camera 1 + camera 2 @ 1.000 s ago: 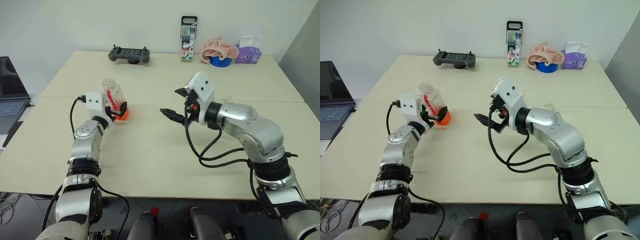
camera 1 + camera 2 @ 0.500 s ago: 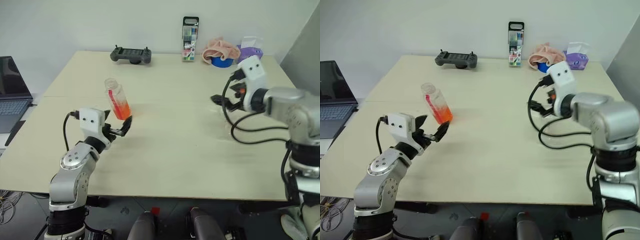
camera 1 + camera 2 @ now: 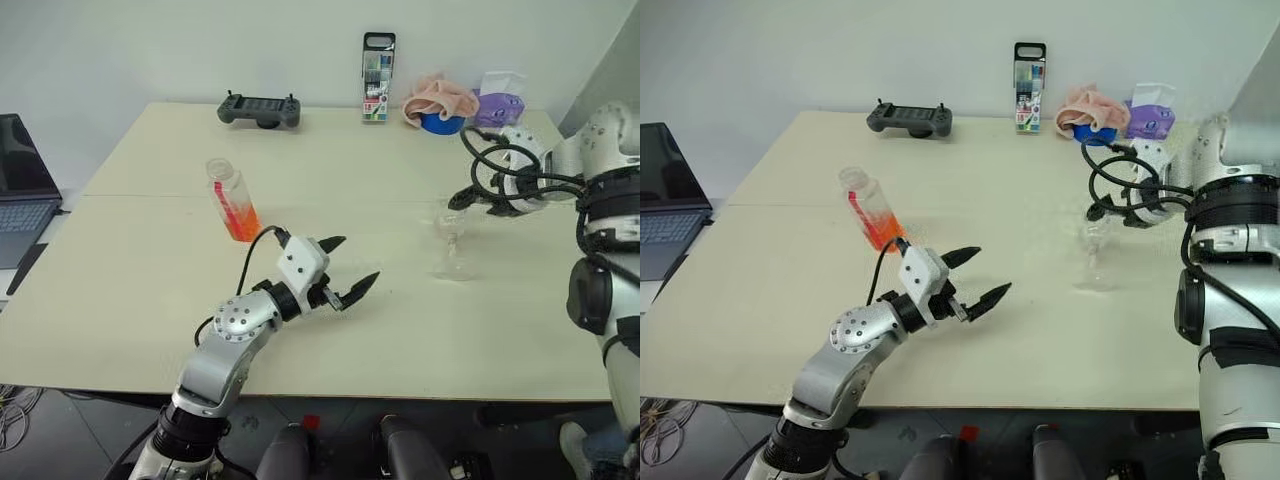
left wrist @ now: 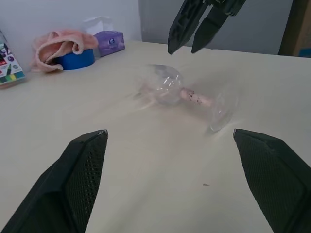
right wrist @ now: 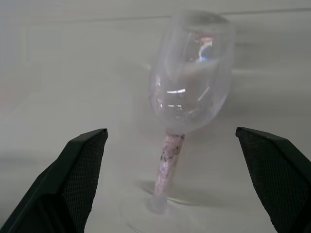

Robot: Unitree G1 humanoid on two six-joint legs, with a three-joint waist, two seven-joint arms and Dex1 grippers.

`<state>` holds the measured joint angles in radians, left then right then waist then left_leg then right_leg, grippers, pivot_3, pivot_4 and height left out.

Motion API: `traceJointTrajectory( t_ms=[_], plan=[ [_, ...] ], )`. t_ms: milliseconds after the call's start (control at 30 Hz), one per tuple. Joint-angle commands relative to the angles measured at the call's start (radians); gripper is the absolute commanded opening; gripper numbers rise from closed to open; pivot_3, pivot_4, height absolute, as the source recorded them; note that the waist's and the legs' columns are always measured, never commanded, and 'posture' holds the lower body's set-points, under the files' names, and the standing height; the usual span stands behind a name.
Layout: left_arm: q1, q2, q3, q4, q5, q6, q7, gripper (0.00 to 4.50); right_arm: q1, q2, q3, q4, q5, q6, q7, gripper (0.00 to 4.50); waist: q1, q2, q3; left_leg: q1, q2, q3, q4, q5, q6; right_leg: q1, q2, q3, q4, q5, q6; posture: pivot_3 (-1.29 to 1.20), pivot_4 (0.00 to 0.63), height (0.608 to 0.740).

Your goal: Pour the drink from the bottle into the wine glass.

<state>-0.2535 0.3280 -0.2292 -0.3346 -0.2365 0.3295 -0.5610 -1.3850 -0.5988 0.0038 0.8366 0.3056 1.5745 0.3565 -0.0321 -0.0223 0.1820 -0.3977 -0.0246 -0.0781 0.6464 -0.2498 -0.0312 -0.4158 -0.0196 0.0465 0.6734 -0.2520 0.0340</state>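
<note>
- So far nothing has been poured — the wine glass [image 3: 452, 243] lies on its side and looks dry on the worktop [image 3: 340, 330], right of centre
- the bottle [image 3: 231, 200] stands apart on the left side of the worktop, leaning a little, with the drink [image 3: 241, 222] pooled orange-red in its lower part; I cannot make out a cap on its neck
- left claw [image 3: 345, 272] hangs level over the middle of the worktop, jaws spread, holding nothing, between bottle and glass
- right claw [image 4: 199, 22] hovers just above and beyond the glass, fingers parted, empty
- Left to do, as I judge it — stand the glass up, grasp the bottle, carry it to the glass, tip it
</note>
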Motion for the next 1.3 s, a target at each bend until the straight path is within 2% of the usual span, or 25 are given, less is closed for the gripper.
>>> traceJointTrajectory(
  t_ms=[33,167,267,333,500,567,700,833,900,1000,1100,1133,1233,1300],
  plan=[
    [-0.026,-0.031,-0.022,0.007,0.020,-0.051,-0.002,4.46,-0.047,0.018,0.093,0.116,-0.035,-0.037,0.082,4.50,0.000,0.000,0.000,0.000,0.000,0.000,0.000,0.000,0.000,0.000,0.000,0.000,0.000,0.000,0.000,0.00,0.150,0.740],
    [-0.026,-0.069,-0.031,0.025,0.040,-0.066,0.022,4.46,-0.060,0.050,0.163,0.228,-0.093,-0.118,0.144,4.50,0.000,0.000,0.000,0.000,-0.001,0.000,0.001,0.000,0.000,0.000,0.001,0.000,0.000,0.000,0.000,0.00,0.150,0.740],
    [-0.016,-0.084,-0.041,0.021,0.060,-0.067,0.035,4.46,-0.063,0.082,0.167,0.312,-0.138,-0.215,0.150,4.50,0.000,0.000,0.000,0.000,-0.002,0.000,0.001,0.000,0.000,0.000,0.001,0.000,0.000,0.000,0.000,0.00,0.150,0.740],
    [-0.010,-0.091,-0.040,0.011,0.070,-0.062,0.046,4.50,-0.066,0.095,0.159,0.354,-0.166,-0.275,0.140,4.12,-0.001,0.000,0.000,0.000,-0.001,0.000,0.001,0.000,0.000,0.000,0.001,0.000,0.001,0.000,0.000,0.00,0.150,0.740],
    [0.011,-0.084,-0.022,-0.019,0.075,-0.047,0.065,4.50,-0.077,0.119,0.138,0.417,-0.213,-0.374,0.128,2.52,-0.001,0.001,0.000,0.000,-0.001,0.000,0.001,0.000,0.000,0.000,0.001,0.000,0.001,0.000,0.000,0.00,0.150,0.740],
    [0.019,-0.078,-0.018,-0.027,0.075,-0.042,0.066,4.50,-0.087,0.127,0.130,0.427,-0.227,-0.386,0.133,1.68,-0.001,0.001,0.000,0.000,-0.001,0.000,0.000,0.000,0.000,-0.001,0.001,0.000,0.001,0.000,0.000,0.00,0.150,0.740],
    [0.030,-0.070,-0.011,-0.029,0.070,-0.037,0.069,4.50,-0.115,0.129,0.111,0.427,-0.246,-0.376,0.135,0.30,-0.001,0.001,0.000,0.000,-0.001,0.000,0.001,0.000,0.000,-0.002,0.001,0.000,0.002,0.000,0.000,0.00,0.150,0.740],
    [0.021,-0.064,0.006,-0.015,0.058,-0.032,0.066,4.50,-0.180,0.135,0.050,0.369,-0.222,-0.318,0.110,0.21,-0.001,0.003,0.002,-0.002,-0.001,0.001,0.001,0.000,0.000,-0.005,0.001,0.001,0.004,0.000,0.000,0.00,0.150,0.740],
    [0.014,-0.059,0.016,-0.013,0.054,-0.026,0.059,4.50,-0.166,0.156,0.036,0.244,-0.213,-0.341,0.102,0.21,-0.002,0.004,0.002,-0.002,-0.001,0.001,0.000,0.000,0.000,-0.005,0.001,0.002,0.004,0.000,0.000,0.00,0.150,0.740],
    [0.006,-0.055,0.045,-0.024,0.040,0.002,0.065,4.50,-0.066,0.234,-0.099,-0.011,-0.147,-0.399,0.011,0.21,-0.006,0.005,0.002,-0.002,0.001,0.000,0.000,0.000,0.000,-0.005,0.001,0.001,0.005,0.000,0.000,0.00,0.150,0.740],
    [0.009,-0.045,0.103,-0.064,-0.005,0.068,0.080,4.50,0.136,0.349,-0.131,-0.292,-0.142,-0.598,-0.072,0.21,-0.006,0.003,0.001,-0.002,0.003,-0.002,0.000,0.000,0.000,-0.004,0.001,-0.001,0.005,0.000,0.000,0.00,0.150,0.740],
    [0.018,-0.034,0.127,-0.084,-0.020,0.094,0.082,4.50,0.188,0.398,-0.159,-0.338,-0.131,-0.661,-0.109,0.21,-0.006,0.003,0.001,-0.002,0.003,-0.004,0.000,0.000,0.000,-0.004,0.001,-0.002,0.005,0.000,0.000,0.00,0.150,0.740],
    [0.087,0.019,0.224,-0.145,-0.069,0.155,0.078,4.50,0.321,0.510,-0.098,-0.430,-0.175,-0.914,-0.154,0.21,-0.006,0.004,0.002,-0.003,0.002,-0.003,0.001,0.000,0.000,-0.005,0.001,-0.001,0.006,0.000,0.000,0.00,0.150,0.740],
    [0.138,0.068,0.272,-0.170,-0.071,0.143,0.057,4.50,0.360,0.579,-0.086,-0.445,-0.177,-1.006,-0.191,0.21,-0.010,0.004,0.002,-0.003,0.002,-0.003,0.001,0.000,0.000,-0.006,0.000,0.001,0.006,0.000,0.000,0.00,0.150,0.740]
  ],
)
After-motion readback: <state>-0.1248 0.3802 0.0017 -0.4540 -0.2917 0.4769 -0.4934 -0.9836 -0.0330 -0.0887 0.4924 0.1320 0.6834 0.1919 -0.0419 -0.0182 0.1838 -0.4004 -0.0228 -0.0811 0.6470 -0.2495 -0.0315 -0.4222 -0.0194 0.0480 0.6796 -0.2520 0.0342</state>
